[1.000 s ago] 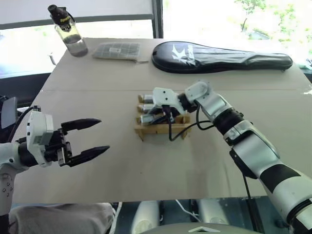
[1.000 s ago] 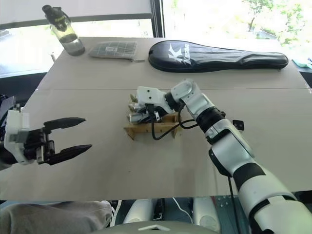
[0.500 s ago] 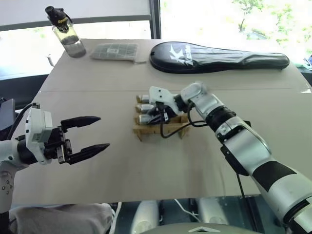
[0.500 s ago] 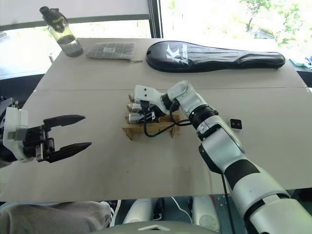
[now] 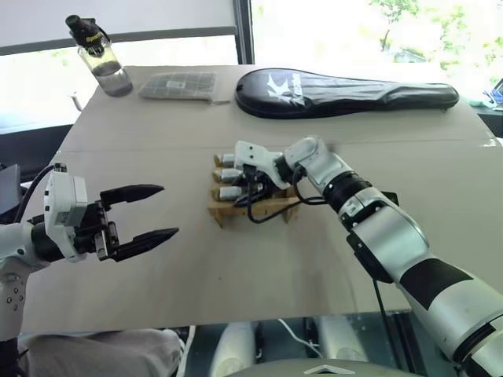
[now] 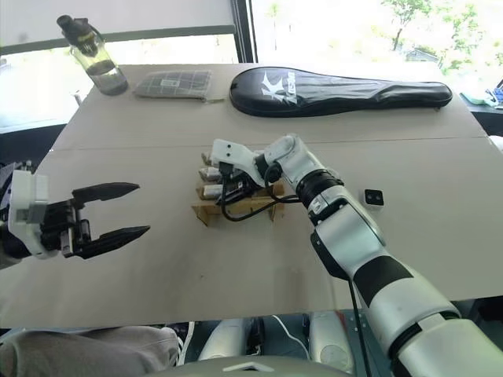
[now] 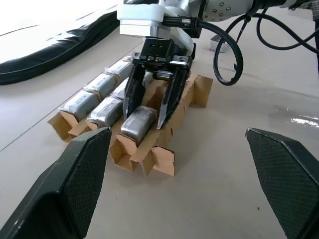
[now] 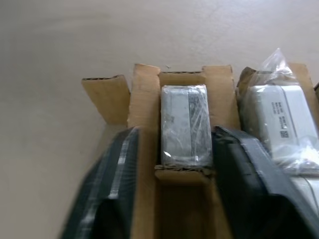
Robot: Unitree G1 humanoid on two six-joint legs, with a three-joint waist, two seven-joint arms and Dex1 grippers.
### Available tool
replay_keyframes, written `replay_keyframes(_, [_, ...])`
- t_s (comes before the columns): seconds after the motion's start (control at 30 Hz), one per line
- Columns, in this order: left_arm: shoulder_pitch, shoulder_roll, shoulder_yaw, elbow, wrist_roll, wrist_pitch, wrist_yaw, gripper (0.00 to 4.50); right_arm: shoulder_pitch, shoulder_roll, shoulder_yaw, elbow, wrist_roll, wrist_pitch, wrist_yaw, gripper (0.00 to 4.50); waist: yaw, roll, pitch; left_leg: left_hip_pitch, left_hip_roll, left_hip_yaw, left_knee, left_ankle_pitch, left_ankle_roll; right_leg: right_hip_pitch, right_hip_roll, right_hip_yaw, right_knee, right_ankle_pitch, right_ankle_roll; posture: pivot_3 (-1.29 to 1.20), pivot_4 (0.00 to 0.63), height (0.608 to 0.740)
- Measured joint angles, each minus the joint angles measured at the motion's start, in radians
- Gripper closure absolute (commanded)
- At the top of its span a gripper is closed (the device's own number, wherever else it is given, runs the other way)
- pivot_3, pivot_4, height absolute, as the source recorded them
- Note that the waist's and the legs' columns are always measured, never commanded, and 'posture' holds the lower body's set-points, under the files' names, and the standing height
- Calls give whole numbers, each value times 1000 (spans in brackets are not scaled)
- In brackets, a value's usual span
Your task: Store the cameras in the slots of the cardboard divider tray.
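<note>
1. Right end effector (image 7: 152, 107) now has its two black fingers spread on either side of a wrapped camera (image 8: 185, 124), where a second ago they were pinched shut. The gap shows on both sides of the block in my right wrist view, so I judge I am letting go rather than gripping.
2. That camera sits down in an end slot of the cardboard tray (image 5: 253, 206), lying between the slats at the near corner. To my eye this one counts as stored.
3. More wrapped cameras (image 7: 102, 97) already fill the neighbouring slots, lying side by side just beside the one I released.
4. My left end effector (image 5: 141, 214) hangs well apart from the tray with its fingers wide and nothing between them. It has not shifted.
5. On the far side of the tabletop (image 5: 236, 259) lie a black racket case (image 5: 346, 82), a flat grey packet (image 5: 179, 85) and a clear bottle (image 5: 102, 59), all well away from the tray.
6. What stands in my way is slight: my fingers reach down between the slot walls, so pulling back could catch a slat or drag the wrap. A black cable (image 7: 234, 55) from my wrist loops just above the tray.
</note>
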Motion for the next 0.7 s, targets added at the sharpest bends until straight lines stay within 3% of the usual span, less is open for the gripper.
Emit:
replay_keyframes(0.33, [-66, 9, -36, 49, 2, 0, -12, 0, -1, -57, -76, -99, 47, 84, 50, 581, 5, 1, 1, -5, 0, -5, 0, 3, -2, -2, 0, -5, -2, 4, -1, 0, 150, 740])
replay_keyframes(0.47, [-83, 10, -66, 64, 3, 0, -22, 0, 50, -146, -105, -363, 117, 236, 131, 581, 10, 0, 0, -17, 0, -7, 0, 3, -1, -12, 0, -8, -1, 4, 1, 0, 150, 740])
replay_keyframes(0.63, [-119, 10, -104, 90, 5, -7, -31, 0, 288, -312, -106, -824, 233, 541, 180, 581, 29, 0, 0, -24, 0, -9, 1, 2, 0, -17, 0, -12, -2, 5, 1, 0, 150, 740])
replay_keyframes(0.7, [-121, 10, -105, 100, 6, -10, -33, 0, 316, -338, -107, -889, 250, 589, 178, 581, 26, 1, 0, -27, 0, -9, 2, 2, 0, -18, 1, -14, -2, 5, 1, 0, 150, 740])
